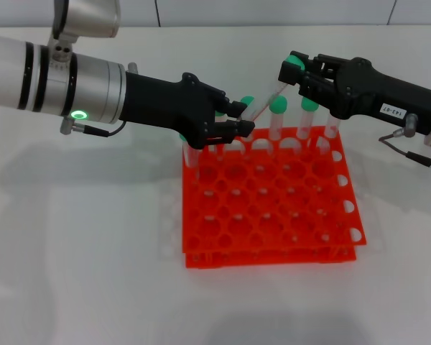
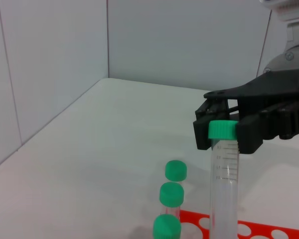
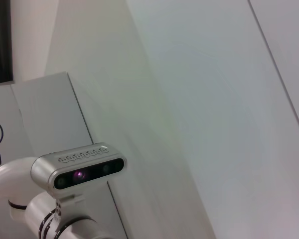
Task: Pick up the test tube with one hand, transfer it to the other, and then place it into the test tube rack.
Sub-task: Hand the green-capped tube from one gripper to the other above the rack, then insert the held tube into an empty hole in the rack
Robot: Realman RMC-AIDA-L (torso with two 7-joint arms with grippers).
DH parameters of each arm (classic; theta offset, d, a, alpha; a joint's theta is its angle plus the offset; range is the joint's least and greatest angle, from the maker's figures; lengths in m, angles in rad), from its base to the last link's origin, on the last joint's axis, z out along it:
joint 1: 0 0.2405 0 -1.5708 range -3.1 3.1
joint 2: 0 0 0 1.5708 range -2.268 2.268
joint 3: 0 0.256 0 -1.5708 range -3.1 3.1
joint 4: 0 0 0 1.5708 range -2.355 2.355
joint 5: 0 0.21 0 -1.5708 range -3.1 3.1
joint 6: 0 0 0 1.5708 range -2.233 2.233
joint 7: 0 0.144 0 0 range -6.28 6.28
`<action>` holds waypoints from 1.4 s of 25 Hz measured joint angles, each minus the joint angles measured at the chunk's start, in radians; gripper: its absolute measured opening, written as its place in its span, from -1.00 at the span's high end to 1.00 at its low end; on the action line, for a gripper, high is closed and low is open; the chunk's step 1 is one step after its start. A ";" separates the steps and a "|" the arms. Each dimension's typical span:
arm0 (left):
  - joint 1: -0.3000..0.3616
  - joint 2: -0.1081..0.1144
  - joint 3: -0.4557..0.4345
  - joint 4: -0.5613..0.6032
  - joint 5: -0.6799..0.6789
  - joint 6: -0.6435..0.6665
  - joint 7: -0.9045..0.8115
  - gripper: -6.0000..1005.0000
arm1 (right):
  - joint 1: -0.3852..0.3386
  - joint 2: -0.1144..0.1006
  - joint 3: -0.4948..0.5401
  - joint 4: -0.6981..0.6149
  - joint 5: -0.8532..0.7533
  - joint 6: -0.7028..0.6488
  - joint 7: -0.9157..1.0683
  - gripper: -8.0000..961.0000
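The test tube (image 1: 267, 97), clear with a green cap, hangs tilted in the air above the back row of the orange-red test tube rack (image 1: 273, 215). My left gripper (image 1: 243, 118), on the arm with the green ring, is opening around the tube's lower end. My right gripper (image 1: 296, 66), the one with the white label, is shut on the green cap. In the left wrist view the tube (image 2: 224, 174) stands upright, and the right gripper (image 2: 223, 130) clamps its cap from both sides. The rack (image 2: 269, 231) shows below it.
Several other green-capped tubes (image 1: 276, 108) stand in the rack's back row, close under both grippers; three of their caps (image 2: 171, 193) show in the left wrist view. The white table (image 1: 79, 251) lies around the rack. The right wrist view shows only walls and the left arm's wrist camera (image 3: 78, 167).
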 joint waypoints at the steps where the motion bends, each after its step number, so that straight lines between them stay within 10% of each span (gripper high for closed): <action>1: -0.001 0.000 0.000 0.000 0.000 0.002 -0.007 0.44 | 0.001 0.000 0.000 0.000 0.000 0.000 0.000 0.41; 12: 0.014 -0.003 0.003 0.095 0.010 0.082 -0.120 -0.28 | 0.000 -0.002 0.000 0.000 0.000 0.001 0.000 0.39; 20: 0.125 -0.002 -0.001 0.425 0.061 0.193 -0.350 -0.63 | -0.004 -0.007 0.001 -0.001 0.000 -0.001 0.003 0.38; 35: 0.392 0.005 -0.009 0.883 0.055 0.298 -0.635 -0.77 | 0.002 -0.032 0.004 -0.069 -0.068 -0.023 0.047 0.36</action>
